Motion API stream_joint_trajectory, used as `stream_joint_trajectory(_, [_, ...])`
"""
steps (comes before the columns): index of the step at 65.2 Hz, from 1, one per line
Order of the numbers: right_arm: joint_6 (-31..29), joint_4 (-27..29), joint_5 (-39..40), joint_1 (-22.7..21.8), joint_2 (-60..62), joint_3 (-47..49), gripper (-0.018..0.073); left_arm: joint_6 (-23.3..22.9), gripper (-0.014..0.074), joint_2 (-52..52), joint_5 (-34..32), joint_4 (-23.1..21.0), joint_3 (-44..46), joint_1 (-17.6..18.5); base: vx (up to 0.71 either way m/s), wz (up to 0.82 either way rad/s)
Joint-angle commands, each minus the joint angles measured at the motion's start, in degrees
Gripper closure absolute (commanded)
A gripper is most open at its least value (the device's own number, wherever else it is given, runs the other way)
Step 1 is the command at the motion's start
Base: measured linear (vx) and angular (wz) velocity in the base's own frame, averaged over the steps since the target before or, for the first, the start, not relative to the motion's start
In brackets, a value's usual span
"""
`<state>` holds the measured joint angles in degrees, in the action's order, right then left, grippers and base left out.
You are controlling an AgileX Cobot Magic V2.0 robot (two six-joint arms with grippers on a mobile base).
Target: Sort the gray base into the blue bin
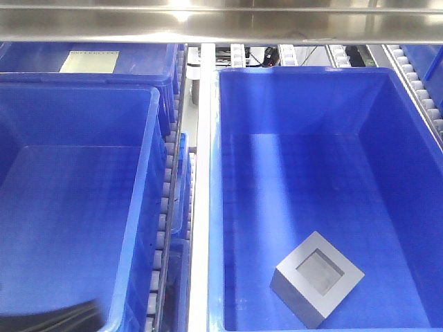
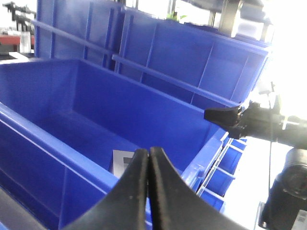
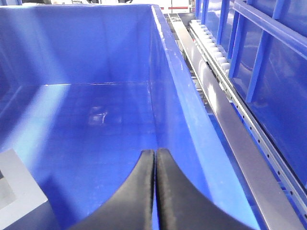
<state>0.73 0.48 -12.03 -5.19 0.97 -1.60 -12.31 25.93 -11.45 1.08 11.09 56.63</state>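
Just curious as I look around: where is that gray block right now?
In the front view, the gray base lies on the floor of the right-hand blue bin, near its front edge, recess facing up.

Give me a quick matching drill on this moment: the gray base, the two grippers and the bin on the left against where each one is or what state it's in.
Things:
1. gray base
2. left gripper
3. right gripper
4. left-hand bin

Places or states:
A. shut, holding nothing, over the bin's long wall, the block's corner showing past it
B. lying on the floor of the right-hand blue bin, recess up
C. nothing visible on its floor
D. shut, holding nothing, above the bin floor, the block at the frame's lower left

Pairs: 1-B, 2-A, 3-D, 4-C
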Motion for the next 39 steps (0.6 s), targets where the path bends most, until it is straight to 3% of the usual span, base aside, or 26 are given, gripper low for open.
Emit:
stream_joint_trajectory(1, [-0.7, -0.5, 3.6, 0.0, 0.1, -0.1, 0.0564, -0.1, 0.0603, -4.9, -0.2, -0.1, 0.9, 0.3, 0.00, 0.00])
stream_joint_trajectory(16, [-0.7, -0.5, 3.6, 0.0, 0.1, -0.1, 0.0564, -0.2, 0.0603, -14.2, 9.4, -0.1, 1.0, 0.3, 0.00, 0.00])
stream_joint_trajectory(39, [-0.7, -0.5, 3.6, 0.0, 0.1, -0.1, 0.0564, -0.2, 0.0603, -15.9, 7.3, -0.1, 1.0, 0.3, 0.00, 0.00])
